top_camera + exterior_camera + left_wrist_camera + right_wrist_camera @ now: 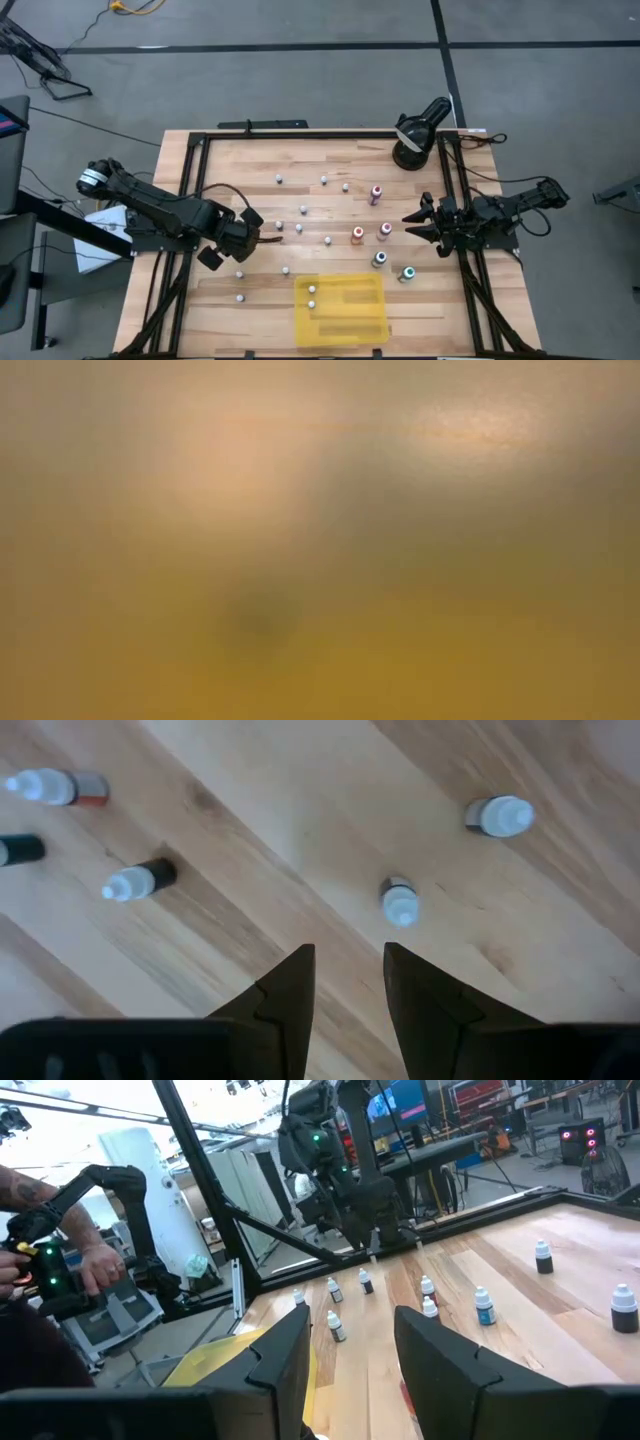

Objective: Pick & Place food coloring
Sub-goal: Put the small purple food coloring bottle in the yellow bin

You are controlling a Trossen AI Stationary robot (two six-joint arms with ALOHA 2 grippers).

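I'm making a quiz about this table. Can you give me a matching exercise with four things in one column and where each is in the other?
1. flat yellow rectangular tray
2. black lamp-like device
3. left gripper
4. right gripper

A. far right corner of the wooden table
B. near edge, holding two white-capped bottles
C. over the left half, open and empty
D. right side, beside the coloured-cap bottles

Pairs: 1-B, 2-A, 3-C, 4-D

So the tiny white-capped food coloring bottles [302,211] are scattered across the middle of the pale wooden tabletop [230,170]; two more sit in the flat yellow rectangular tray [350,310] at the near edge; the coloured-cap ones [376,192] cluster toward the right edge; a black lamp-like fixture [415,135] stands at the far right corner.
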